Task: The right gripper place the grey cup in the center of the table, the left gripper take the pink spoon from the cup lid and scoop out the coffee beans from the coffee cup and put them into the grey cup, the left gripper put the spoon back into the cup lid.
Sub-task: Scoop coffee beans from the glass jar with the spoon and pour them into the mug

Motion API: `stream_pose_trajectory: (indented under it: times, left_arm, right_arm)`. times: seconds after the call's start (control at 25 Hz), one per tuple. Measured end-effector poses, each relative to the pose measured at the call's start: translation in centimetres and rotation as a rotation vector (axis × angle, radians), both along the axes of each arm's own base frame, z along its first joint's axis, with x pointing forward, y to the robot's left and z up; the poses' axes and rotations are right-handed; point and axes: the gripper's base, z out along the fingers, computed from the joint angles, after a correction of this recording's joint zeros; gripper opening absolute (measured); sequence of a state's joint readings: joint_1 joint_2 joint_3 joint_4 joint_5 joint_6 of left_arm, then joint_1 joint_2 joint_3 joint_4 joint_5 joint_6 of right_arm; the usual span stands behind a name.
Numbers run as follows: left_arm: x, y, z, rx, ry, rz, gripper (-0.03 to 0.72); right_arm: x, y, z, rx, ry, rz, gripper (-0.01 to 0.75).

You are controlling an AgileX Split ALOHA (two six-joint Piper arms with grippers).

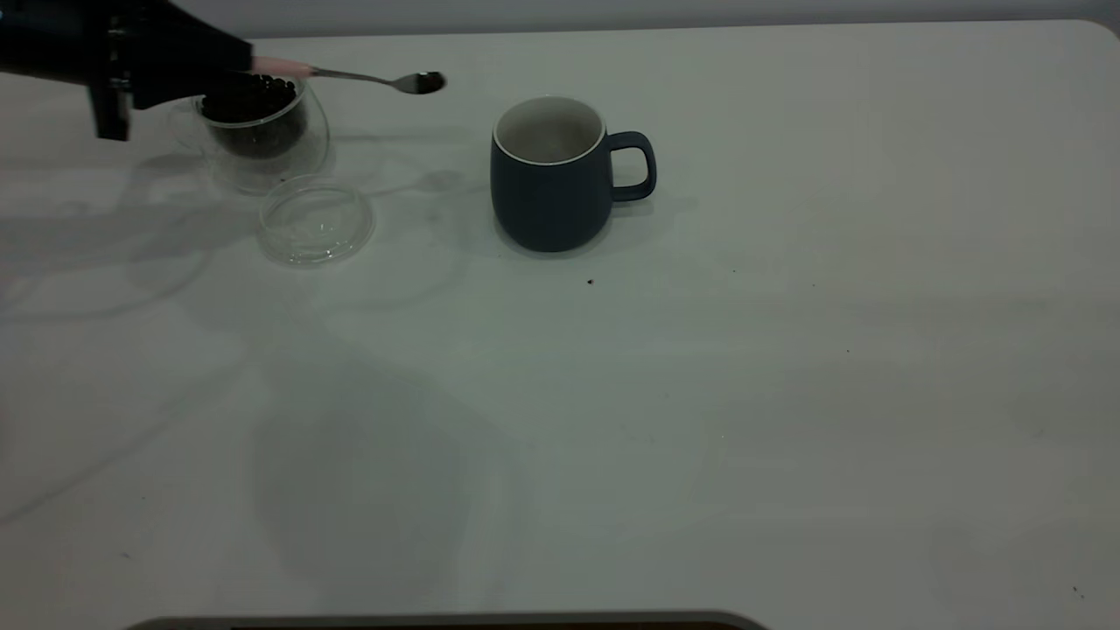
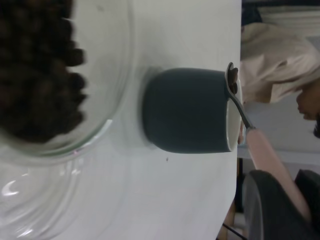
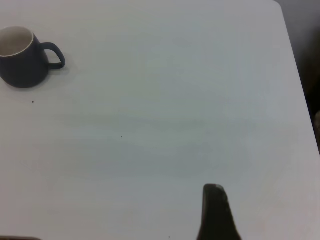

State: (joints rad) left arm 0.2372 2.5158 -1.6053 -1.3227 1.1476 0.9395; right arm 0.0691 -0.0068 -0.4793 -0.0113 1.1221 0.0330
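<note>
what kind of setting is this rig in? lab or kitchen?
Probably a lab or test bench, not a kitchen: a bare white table holds only staged props, namely a grey cup, a glass cup of coffee beans and its lid. The left gripper holds the pink spoon.

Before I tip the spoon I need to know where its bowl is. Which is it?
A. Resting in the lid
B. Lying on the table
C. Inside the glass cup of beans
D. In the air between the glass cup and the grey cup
D: the left tool holds the spoon with its loaded bowl past the glass cup, short of the grey cup; the lid is empty.
</note>
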Motion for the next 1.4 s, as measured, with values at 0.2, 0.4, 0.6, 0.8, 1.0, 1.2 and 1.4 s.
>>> stream_pose_trajectory:
  times: [0.2, 0.4, 0.6, 0.8, 1.0, 1.2, 1.4]
  left_arm:
    - [0.3, -2.3, 0.2, -0.023, -0.005, -0.025, 0.134]
    - [0.3, -4.1, 0.2, -0.025, -0.014, -0.066, 0.134]
    - [0.2, -5.6, 0.3, -0.026, -0.036, -0.1, 0.134]
    - [0.2, -6.0, 0.3, -0.021, -0.067, -0.122, 0.134]
    - [0.1, -6.9, 0.3, -0.005, -0.15, -0.174, 0.134]
    - [0.1, -7.4, 0.3, 0.016, -0.267, -0.23, 0.134]
    - [0.2, -7.3, 0.2, 0.041, -0.307, -0.234, 0.134]
  right_arm:
    - [0.0, 0.0, 0.0, 0.0, 0.0, 0.0, 0.536]
    - [0.0, 0.0, 0.0, 0.0, 0.0, 0.0, 0.536]
    - [0.0, 0.0, 0.0, 0.0, 0.0, 0.0, 0.536]
    - [0.0, 0.0, 0.0, 0.0, 0.0, 0.0, 0.536]
    - [0.0, 0.0, 0.0, 0.0, 0.0, 0.0, 0.536]
    - [0.0, 0.0, 0.0, 0.0, 0.0, 0.0, 0.536]
    - [0.0, 0.0, 0.0, 0.0, 0.0, 0.0, 0.536]
